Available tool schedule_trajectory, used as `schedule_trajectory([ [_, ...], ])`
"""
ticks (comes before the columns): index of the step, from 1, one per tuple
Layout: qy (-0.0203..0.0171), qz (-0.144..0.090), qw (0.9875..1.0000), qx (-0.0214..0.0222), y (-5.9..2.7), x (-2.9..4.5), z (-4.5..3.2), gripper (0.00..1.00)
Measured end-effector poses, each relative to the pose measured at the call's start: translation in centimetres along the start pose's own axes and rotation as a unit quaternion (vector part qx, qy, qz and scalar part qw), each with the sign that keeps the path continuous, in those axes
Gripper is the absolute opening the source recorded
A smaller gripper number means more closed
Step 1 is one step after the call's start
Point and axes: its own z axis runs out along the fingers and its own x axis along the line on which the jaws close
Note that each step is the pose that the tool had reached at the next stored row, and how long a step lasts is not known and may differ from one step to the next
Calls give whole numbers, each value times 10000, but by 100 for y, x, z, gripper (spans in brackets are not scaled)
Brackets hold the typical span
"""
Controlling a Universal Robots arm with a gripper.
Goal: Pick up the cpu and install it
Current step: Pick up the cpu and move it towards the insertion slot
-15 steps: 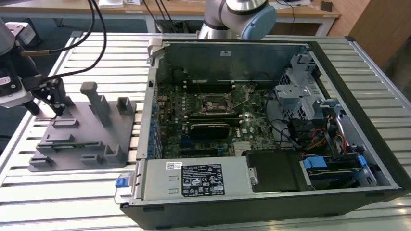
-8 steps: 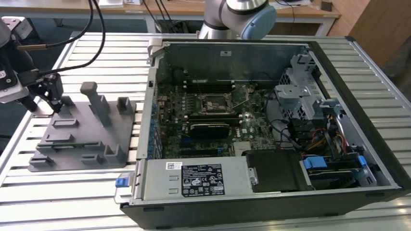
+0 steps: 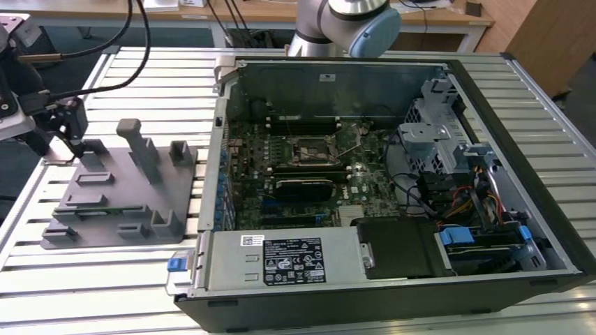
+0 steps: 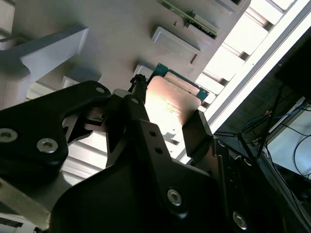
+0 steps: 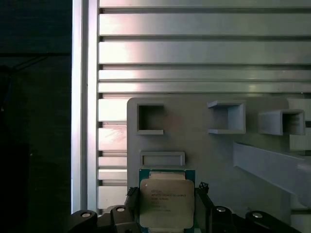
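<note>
Gripper about half open, closed around the cpu above the grey tray

In the exterior view the gripper [image 3: 79, 148] is low over the far corner of the grey fixture tray [image 3: 112, 209], at the exterior view's left on the slatted counter [image 3: 93, 279], well apart from the open computer case [image 3: 373, 77] and its empty socket [image 3: 308, 148] at the exterior view's right. In the first wrist view the cpu [image 5: 166, 204], silvery top upward with a green rim, sits between the two dark fingers [image 5: 132, 196], which press against its two opposite edges with no gap to see, with the gripper about half open. The cpu is lifted off the tray.
</note>
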Motion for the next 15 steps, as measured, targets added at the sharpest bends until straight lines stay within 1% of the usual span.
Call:
schedule_trajectory([
  [6,0,0,10000,0,19,1,-131,54],
  [15,-2,0,10000,0,50,2,-353,54],
])
